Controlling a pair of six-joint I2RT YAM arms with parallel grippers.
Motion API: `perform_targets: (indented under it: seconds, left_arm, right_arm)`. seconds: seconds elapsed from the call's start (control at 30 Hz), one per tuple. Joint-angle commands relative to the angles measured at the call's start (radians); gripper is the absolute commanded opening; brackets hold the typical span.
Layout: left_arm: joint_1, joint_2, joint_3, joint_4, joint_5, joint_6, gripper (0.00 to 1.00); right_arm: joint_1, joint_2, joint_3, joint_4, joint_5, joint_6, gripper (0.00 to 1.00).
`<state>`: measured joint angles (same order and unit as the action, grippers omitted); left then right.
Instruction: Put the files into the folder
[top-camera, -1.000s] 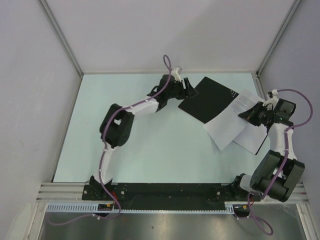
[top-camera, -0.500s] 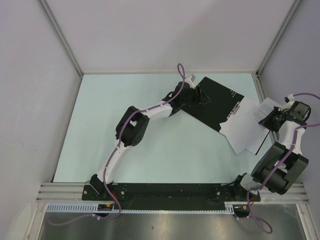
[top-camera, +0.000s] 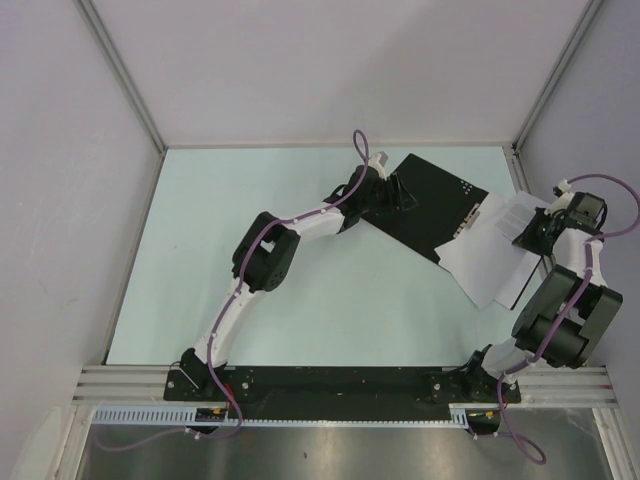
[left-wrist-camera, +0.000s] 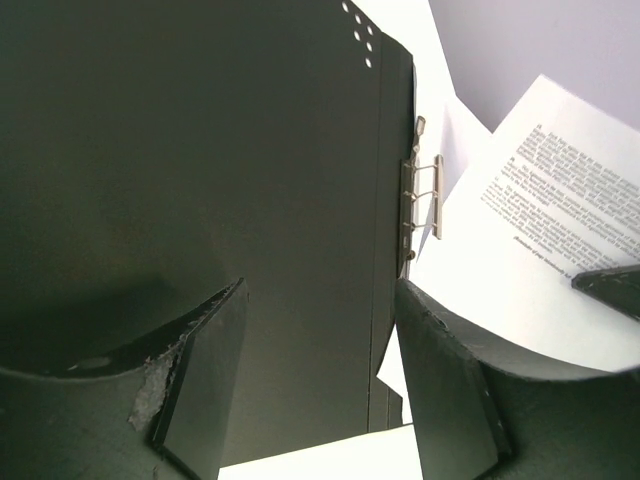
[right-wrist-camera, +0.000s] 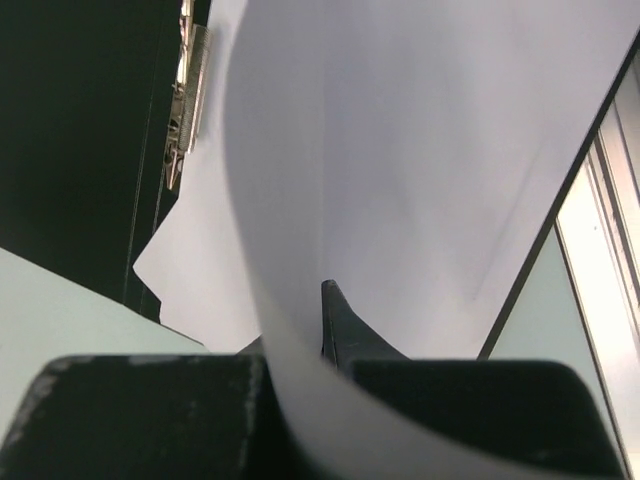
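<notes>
The folder (top-camera: 430, 215) lies open at the far right, black inside up, with white dots and a metal clip (left-wrist-camera: 420, 195) at its spine. The files (top-camera: 485, 262) lie fanned on its right half; the text sheet (left-wrist-camera: 560, 190) is on top. My left gripper (top-camera: 398, 193) is open, low over the folder's left flap (left-wrist-camera: 200, 150), which shows between its fingers (left-wrist-camera: 320, 300). My right gripper (top-camera: 530, 232) is shut on a white sheet (right-wrist-camera: 420, 150) at the stack's right edge. The sheet curls up in front of the jaws (right-wrist-camera: 305, 320) and hides one finger.
The pale green table (top-camera: 275, 315) ends right beside the right gripper, at a metal rail (right-wrist-camera: 600, 230) and the right wall. A corner post (top-camera: 518, 150) stands just behind the folder. The back wall is close behind the left gripper.
The sheets have slid right toward the wall. My left gripper moved right onto the folder's left flap. My right gripper moved right with its sheet.
</notes>
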<state>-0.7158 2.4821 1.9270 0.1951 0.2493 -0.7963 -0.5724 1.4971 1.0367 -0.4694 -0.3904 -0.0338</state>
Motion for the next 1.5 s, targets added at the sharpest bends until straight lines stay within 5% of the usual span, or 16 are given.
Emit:
perform_targets:
  seconds: [0.0, 0.23, 0.5, 1.47]
  left_arm:
    - [-0.010, -0.020, 0.044, 0.003, -0.036, 0.002, 0.66]
    - [-0.016, -0.051, 0.044, -0.014, -0.070, 0.049, 0.65]
    - [-0.024, -0.064, 0.038, -0.028, -0.081, 0.063, 0.65]
    - [-0.034, -0.065, 0.036, -0.031, -0.088, 0.077, 0.65]
  right_arm:
    - [0.042, 0.037, 0.089, 0.064, 0.030, -0.066, 0.00]
    - [0.062, 0.115, 0.166, -0.012, 0.015, -0.199, 0.09]
    - [0.075, 0.264, 0.267, -0.130, 0.025, -0.278, 0.03]
    - [0.088, 0.394, 0.312, -0.018, -0.004, -0.342, 0.06]
